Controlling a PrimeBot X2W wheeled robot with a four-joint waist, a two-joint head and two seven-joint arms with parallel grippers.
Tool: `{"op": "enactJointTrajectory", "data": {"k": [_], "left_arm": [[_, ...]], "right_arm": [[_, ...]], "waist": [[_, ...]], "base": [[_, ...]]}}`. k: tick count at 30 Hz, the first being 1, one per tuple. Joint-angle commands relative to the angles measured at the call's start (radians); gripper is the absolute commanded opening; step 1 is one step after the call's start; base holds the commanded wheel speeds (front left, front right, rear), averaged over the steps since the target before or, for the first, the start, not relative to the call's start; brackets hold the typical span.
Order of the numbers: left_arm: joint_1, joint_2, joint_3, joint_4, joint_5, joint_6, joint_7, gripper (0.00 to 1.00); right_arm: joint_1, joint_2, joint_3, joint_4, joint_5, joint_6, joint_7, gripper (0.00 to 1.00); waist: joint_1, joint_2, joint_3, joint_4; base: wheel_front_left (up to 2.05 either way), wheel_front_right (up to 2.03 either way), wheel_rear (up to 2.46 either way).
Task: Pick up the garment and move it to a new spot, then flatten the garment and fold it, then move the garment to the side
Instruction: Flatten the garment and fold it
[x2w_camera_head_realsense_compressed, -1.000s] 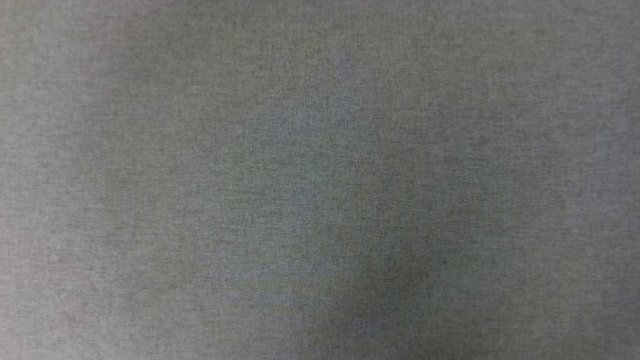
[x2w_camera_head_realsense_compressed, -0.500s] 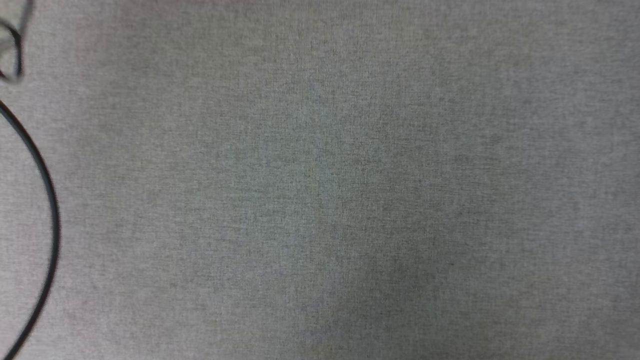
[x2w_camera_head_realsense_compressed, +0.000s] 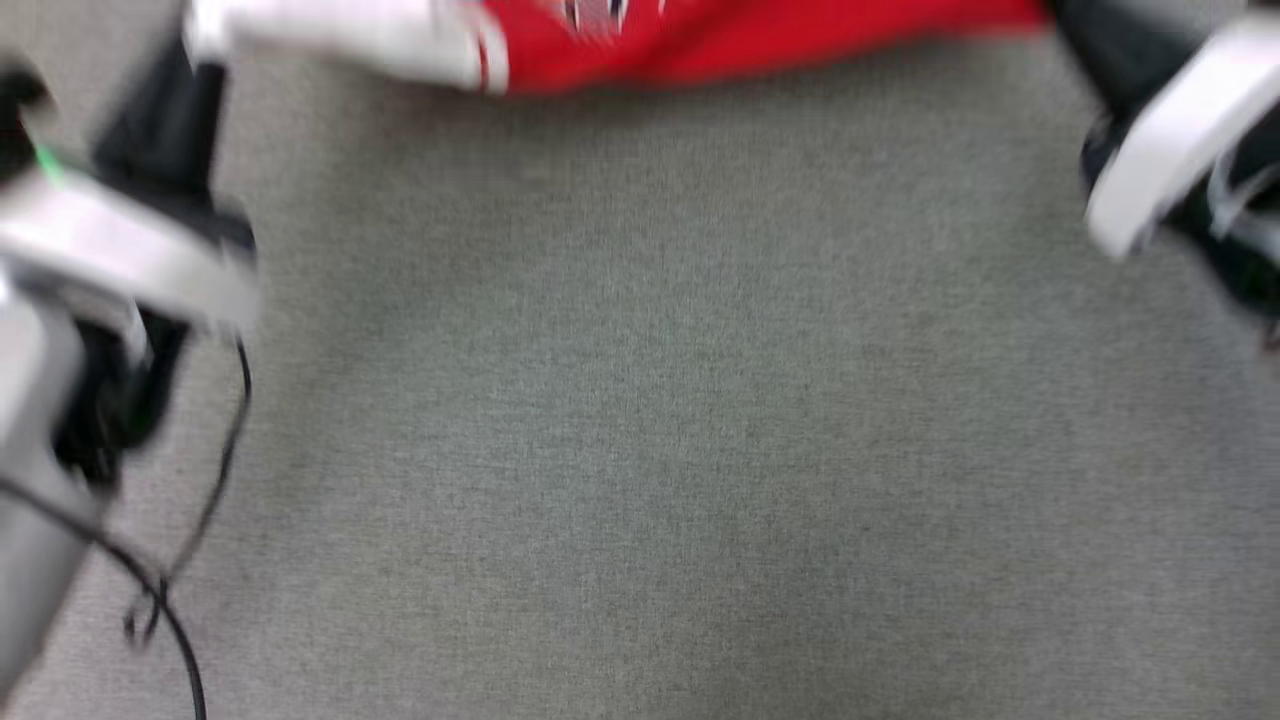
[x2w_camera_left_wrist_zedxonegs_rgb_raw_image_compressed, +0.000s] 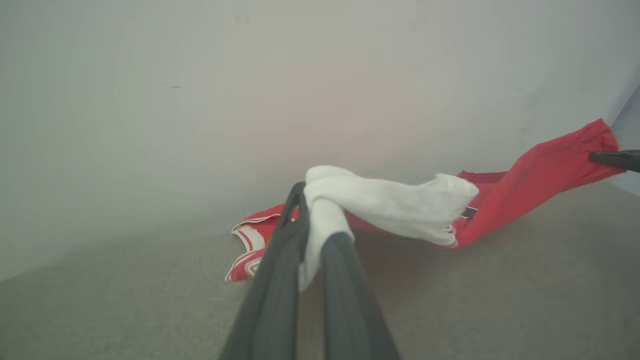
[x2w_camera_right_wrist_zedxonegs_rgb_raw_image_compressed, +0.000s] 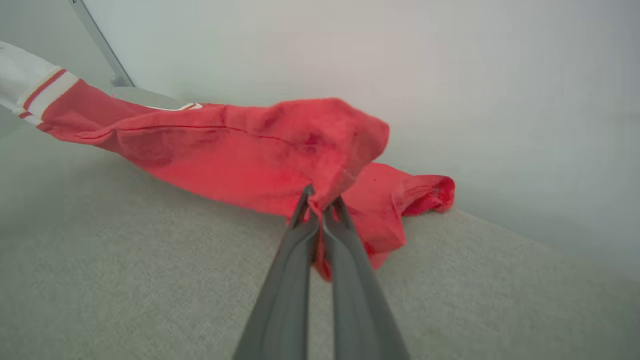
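Note:
The garment (x2w_camera_head_realsense_compressed: 740, 35), red with a white sleeve, stretches along the top edge of the blurred head view. It hangs between both grippers, and its middle sags onto the grey surface. My left gripper (x2w_camera_left_wrist_zedxonegs_rgb_raw_image_compressed: 312, 215) is shut on the white sleeve (x2w_camera_left_wrist_zedxonegs_rgb_raw_image_compressed: 380, 200) and holds it off the surface. My right gripper (x2w_camera_right_wrist_zedxonegs_rgb_raw_image_compressed: 320, 197) is shut on a bunched red edge of the garment (x2w_camera_right_wrist_zedxonegs_rgb_raw_image_compressed: 225, 150). In the left wrist view the right gripper's dark fingertips (x2w_camera_left_wrist_zedxonegs_rgb_raw_image_compressed: 615, 159) pinch the far red end. The left arm (x2w_camera_head_realsense_compressed: 100, 250) and right arm (x2w_camera_head_realsense_compressed: 1170, 130) flank the head view.
A grey woven surface (x2w_camera_head_realsense_compressed: 640, 400) spreads under everything. A black cable (x2w_camera_head_realsense_compressed: 170, 580) loops at the left of the head view. A pale wall (x2w_camera_left_wrist_zedxonegs_rgb_raw_image_compressed: 250, 75) rises behind the surface, and a thin metal pole (x2w_camera_right_wrist_zedxonegs_rgb_raw_image_compressed: 100, 45) leans at the upper left.
The head camera has moved. It showed bare grey surface, then a cable at the left. Now both arms and the garment's lower edge are in it, blurred.

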Motion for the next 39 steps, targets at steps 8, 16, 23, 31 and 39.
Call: {"op": "enactJointTrajectory", "data": {"k": [8,16,23,31,39], "left_arm": [[0.356,0.03,-0.018,-0.163,-0.054,0.108,-0.021,0.0],[0.687,0.048,-0.025,-0.27,-0.127,0.184,-0.03,0.0],[0.858,0.036,-0.02,-0.301,-0.171,0.199,-0.034,0.0],[1.027,-0.003,-0.037,-0.287,-0.226,0.184,-0.035,0.0],[1.095,-0.002,-0.056,-0.26,-0.268,0.168,-0.017,0.0]], "right_arm": [[0.268,-0.037,0.009,-0.076,0.014,-0.001,-0.016,0.0],[0.531,-0.051,-0.023,-0.121,0.013,-0.001,-0.024,0.0],[0.707,-0.051,-0.064,-0.15,0.024,-0.001,-0.021,0.0],[0.946,-0.042,-0.152,-0.185,0.015,-0.001,-0.016,0.0],[1.096,-0.021,-0.24,-0.214,-0.013,-0.001,-0.003,0.0]], "waist": [[0.0001,0.0,-0.127,-0.009],[0.0001,0.0,-0.244,-0.007],[0.0001,0.0,-0.314,0.001],[0.0001,0.0,-0.381,0.007],[0.0001,0.0,-0.407,0.014]], "base": [[0.0,0.0,0.0],[0.0,0.0,0.0],[0.0,0.0,0.0],[0.0,0.0,0.0],[0.0,0.0,0.0]]}}
